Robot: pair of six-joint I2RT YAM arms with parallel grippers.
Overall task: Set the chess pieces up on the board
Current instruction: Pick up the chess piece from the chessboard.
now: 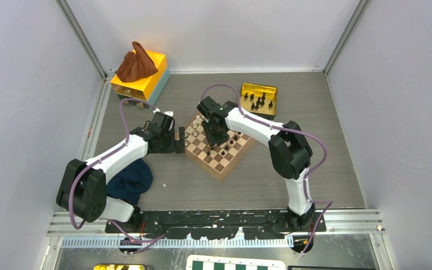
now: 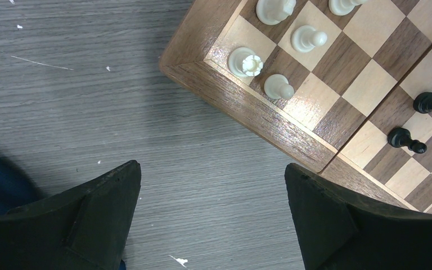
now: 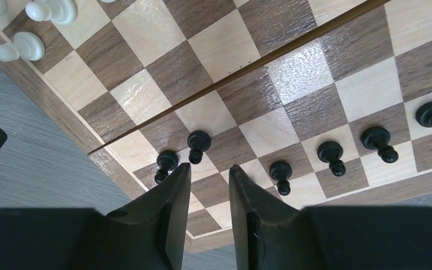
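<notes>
Chess pieces [image 3: 331,153] in black are split between two places on the grey table [image 1: 326,174]: some stand on the board, others in a tin behind it. The left arm [image 1: 118,154] reaches from the near left toward the board's left side. The right arm [image 1: 281,147] bends in from the near right so that its wrist hangs above the board. A yellow box [image 1: 153,79] with a brown cloth [image 1: 136,63] heaped on it stands at the far left, and a blue cloth [image 1: 129,181] lies by the left arm's base. The board [image 1: 223,174], wooden with dark and tan squares and a brown rim, lies corner-on near the middle of the table. A gold tin [image 1: 246,89] sits just behind it to the right, with several black pieces standing inside. The left gripper [image 2: 212,167] is over bare table just off the board's corner, its fingers spread wide with nothing between them. The right gripper [image 3: 209,167] is over the board's edge rows and is released: the narrow gap between its fingers shows only squares. Six black pawns stand in a loose row near that edge, one just beside a finger. Cream pieces [image 2: 246,62] occupy the opposite end.
</notes>
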